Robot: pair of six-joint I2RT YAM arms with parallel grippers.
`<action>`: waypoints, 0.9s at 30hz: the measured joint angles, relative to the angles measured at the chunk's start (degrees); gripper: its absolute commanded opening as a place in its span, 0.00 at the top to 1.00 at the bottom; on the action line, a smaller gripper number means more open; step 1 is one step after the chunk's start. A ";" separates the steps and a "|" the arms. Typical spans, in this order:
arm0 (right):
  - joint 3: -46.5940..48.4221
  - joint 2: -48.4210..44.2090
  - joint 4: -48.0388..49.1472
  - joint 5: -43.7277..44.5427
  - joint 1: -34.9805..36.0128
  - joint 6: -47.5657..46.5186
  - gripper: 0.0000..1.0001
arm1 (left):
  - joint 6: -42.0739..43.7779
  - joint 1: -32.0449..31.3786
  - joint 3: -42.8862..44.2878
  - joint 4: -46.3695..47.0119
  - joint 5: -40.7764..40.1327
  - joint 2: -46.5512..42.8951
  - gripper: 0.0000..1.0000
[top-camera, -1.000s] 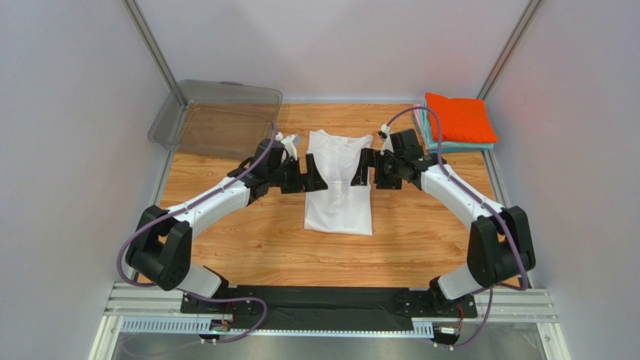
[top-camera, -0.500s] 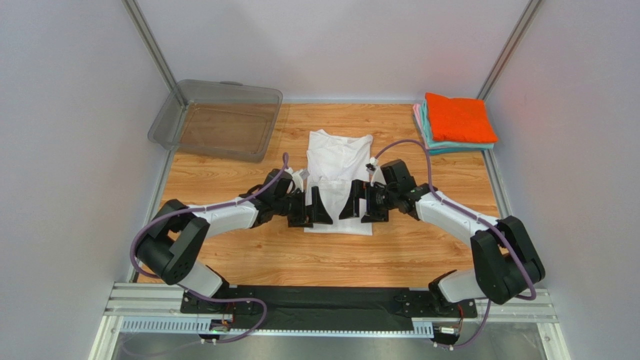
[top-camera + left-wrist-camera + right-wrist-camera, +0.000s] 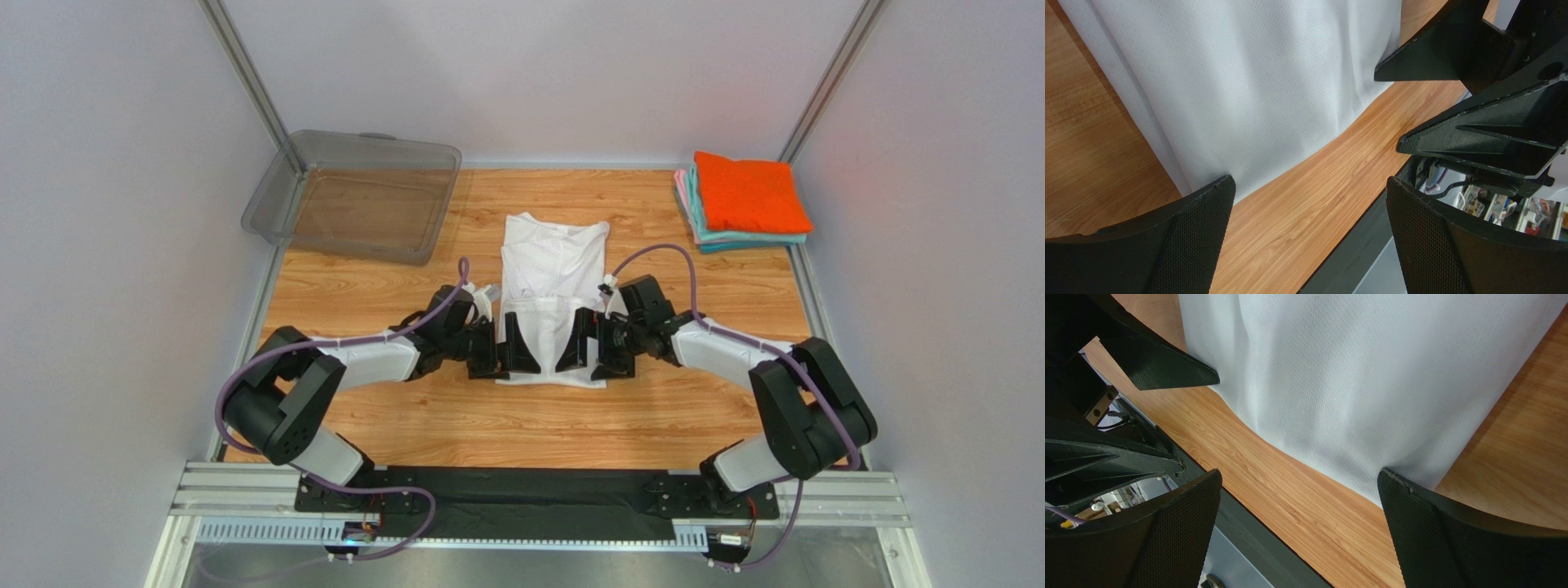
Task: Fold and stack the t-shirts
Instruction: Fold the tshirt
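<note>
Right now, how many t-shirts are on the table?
4. A plain white cotton t-shirt lies at the centre. Stacked far right: a folded bright orange shirt over a teal shirt and a pink shirt. Others may be hidden.

I can read no text, label, brand, number or sign in any of my views. The small bright clutter [image 3: 1502,205] past the edge of the light-brown wooden surface [image 3: 1303,202], seen from my left wrist, is too blurred for me to make out any lettering on it.
</note>
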 measured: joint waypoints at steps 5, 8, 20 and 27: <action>-2.84 -1.77 3.37 -0.26 0.00 0.83 0.00 | -0.33 0.04 -2.14 1.75 0.02 -1.27 0.00; -5.42 -3.82 5.18 -0.79 0.02 1.46 0.00 | -1.16 -0.04 -4.74 2.82 0.24 -3.21 0.00; -15.23 -15.74 6.38 0.68 8.66 7.80 0.00 | -7.58 -7.54 -14.49 3.67 -1.62 -14.03 0.00; -18.49 -27.63 -4.09 4.35 11.34 9.27 0.00 | -9.16 -12.22 -16.52 -14.08 -8.48 -29.70 0.00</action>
